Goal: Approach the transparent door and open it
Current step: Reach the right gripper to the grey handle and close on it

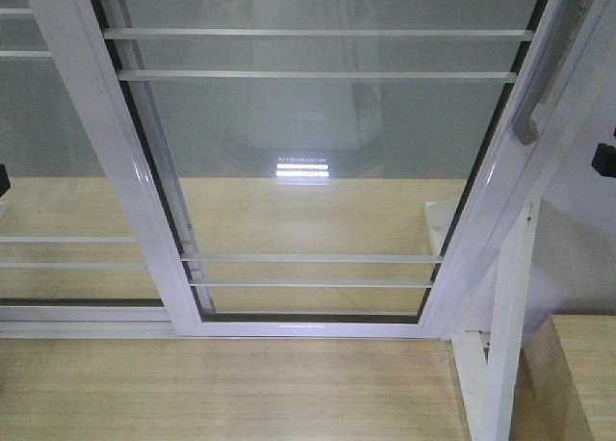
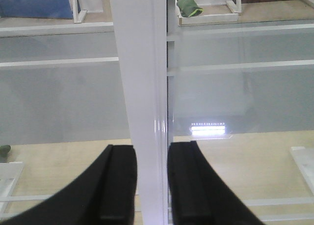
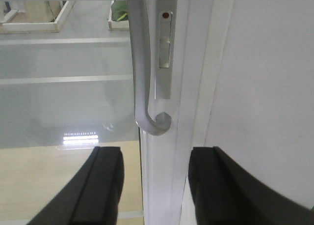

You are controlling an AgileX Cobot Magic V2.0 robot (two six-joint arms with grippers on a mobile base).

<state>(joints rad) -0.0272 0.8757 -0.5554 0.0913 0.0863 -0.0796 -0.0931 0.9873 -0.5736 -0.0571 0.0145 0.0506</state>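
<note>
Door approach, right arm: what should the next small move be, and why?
Probably ease the right gripper forward and slightly up toward the handle. In the wrist view its fingers are open and frame the door stile. The handle's curved lower end still shows above them rather than between them, so closing now would likely miss it.

Soft light, glare on transparent door [image 1: 318, 152]

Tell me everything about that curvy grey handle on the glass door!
The handle is a smooth, matte grey bar, metal by its look. It runs upright along the door's white frame, then hooks in at the bottom to join it. A narrow lock plate with a red dot sits beside it. The right claw hangs open just below, not touching.
</note>
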